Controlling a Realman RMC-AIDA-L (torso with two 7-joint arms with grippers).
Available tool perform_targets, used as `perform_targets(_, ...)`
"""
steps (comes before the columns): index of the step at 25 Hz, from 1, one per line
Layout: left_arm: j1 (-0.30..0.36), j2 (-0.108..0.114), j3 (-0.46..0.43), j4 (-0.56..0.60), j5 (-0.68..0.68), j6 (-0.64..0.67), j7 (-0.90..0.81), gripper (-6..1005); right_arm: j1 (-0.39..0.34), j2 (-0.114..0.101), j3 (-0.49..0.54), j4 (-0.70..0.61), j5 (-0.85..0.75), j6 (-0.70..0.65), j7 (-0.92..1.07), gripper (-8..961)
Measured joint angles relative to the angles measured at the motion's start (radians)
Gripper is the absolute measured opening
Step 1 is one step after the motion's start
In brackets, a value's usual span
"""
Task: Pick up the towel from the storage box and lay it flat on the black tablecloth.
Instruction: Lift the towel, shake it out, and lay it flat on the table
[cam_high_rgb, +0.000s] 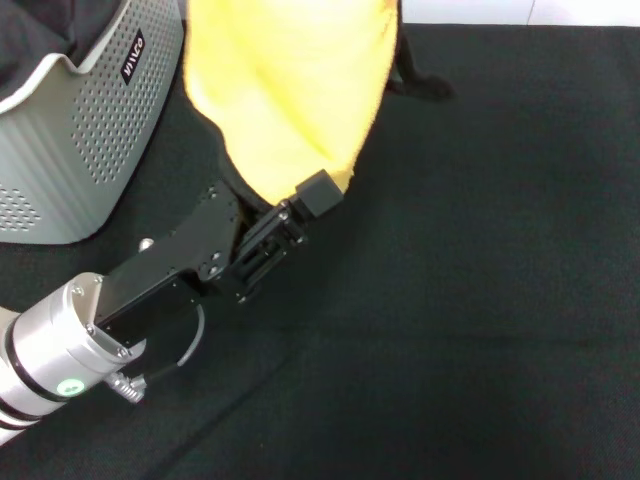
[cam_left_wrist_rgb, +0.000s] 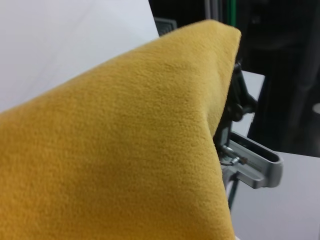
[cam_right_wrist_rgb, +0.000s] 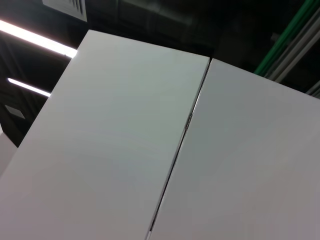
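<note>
My left gripper is slightly open at the lower edge of the towel, which hangs bright yellow side out above the black tablecloth. The towel reaches past the top of the head view. It also fills most of the left wrist view as yellow-orange cloth. The light grey storage box, with dotted sides and a dark label, stands at the far left, left of the towel. My right gripper is out of view; its wrist camera sees only white panels and a dark ceiling.
A dark flap lies on the cloth just right of the towel's upper part. Dark fabric rests inside the storage box. The tablecloth spreads wide to the right and front of my left arm.
</note>
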Motion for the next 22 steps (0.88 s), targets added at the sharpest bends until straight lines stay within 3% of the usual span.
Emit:
perform_targets(4, 0.003, 0.0, -0.002, -0.002, -0.008, -0.009, 0.021, 248, 0.003, 0.0, -0.002, -0.002, 0.016, 0.005, -0.006, 97)
perform_targets(22, -0.024, -0.003, 0.005, -0.005, -0.021, -0.049, 0.051, 247, 0.034, 0.0, -0.102, 0.008, 0.149, 0.086, -0.13, 101)
